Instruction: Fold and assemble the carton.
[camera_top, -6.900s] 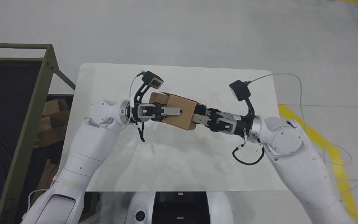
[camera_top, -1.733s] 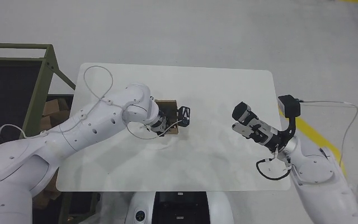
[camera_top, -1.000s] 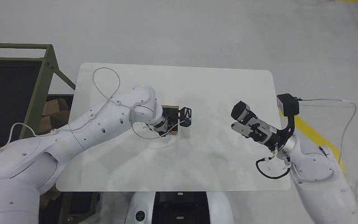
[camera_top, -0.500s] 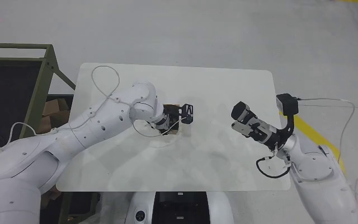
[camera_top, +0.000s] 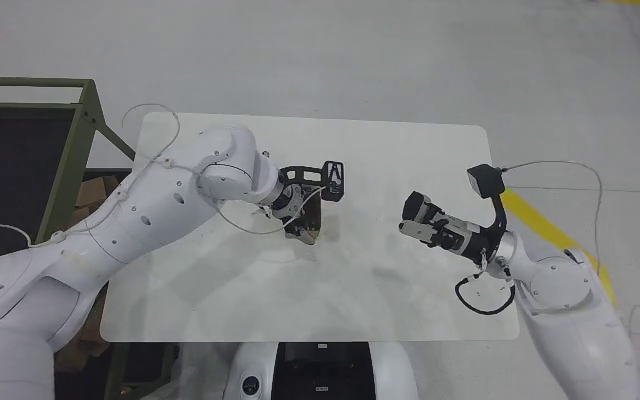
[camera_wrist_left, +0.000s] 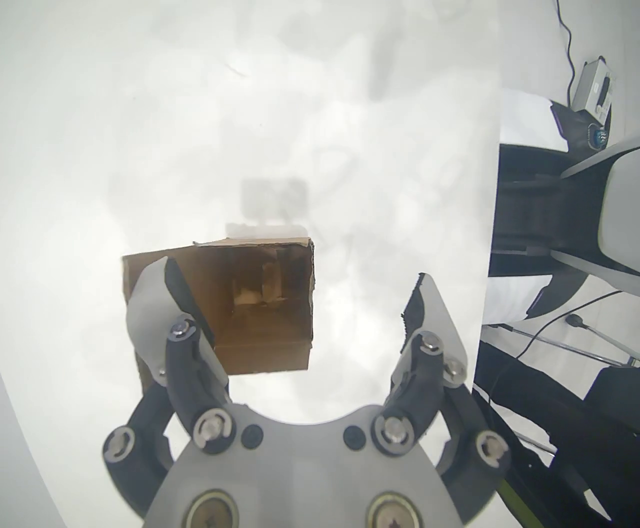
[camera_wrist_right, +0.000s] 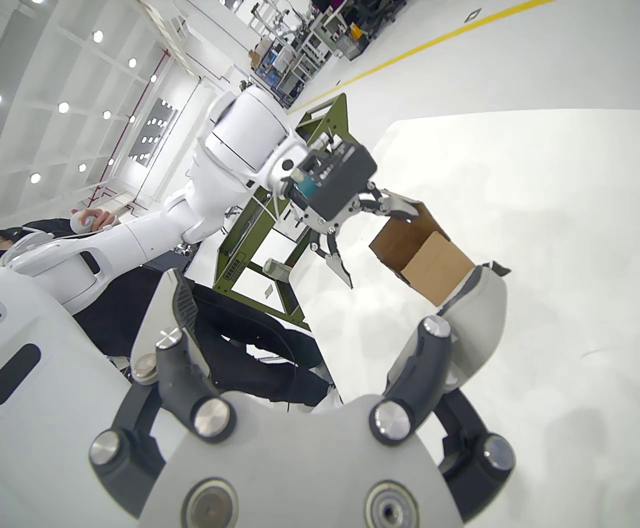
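Observation:
A small brown carton (camera_wrist_left: 250, 320) stands on the white table (camera_top: 420, 150) with its open side turned to my left wrist camera. My left gripper (camera_wrist_left: 290, 295) hovers over it, open wide. One of its fingers (camera_wrist_left: 150, 290) sits at the carton's rim and the other hangs beside the carton over bare table. From the right wrist view the carton (camera_wrist_right: 425, 250) lies just beyond my right gripper (camera_wrist_right: 330, 290), which is open and holds nothing. In the top view the left arm covers most of the carton (camera_top: 303, 230), and the right gripper (camera_top: 415, 220) stays to its right, apart from it.
A green metal rack (camera_top: 60, 150) with cardboard pieces stands off the table's left side. A yellow floor line (camera_top: 530, 205) runs past the right edge. Bare table surface lies between the two grippers and towards the front.
The left wrist has swung round and come down over the carton, its fingers now spread. The right gripper has moved right, away from the carton. Both held the carton 6.9 s ago.

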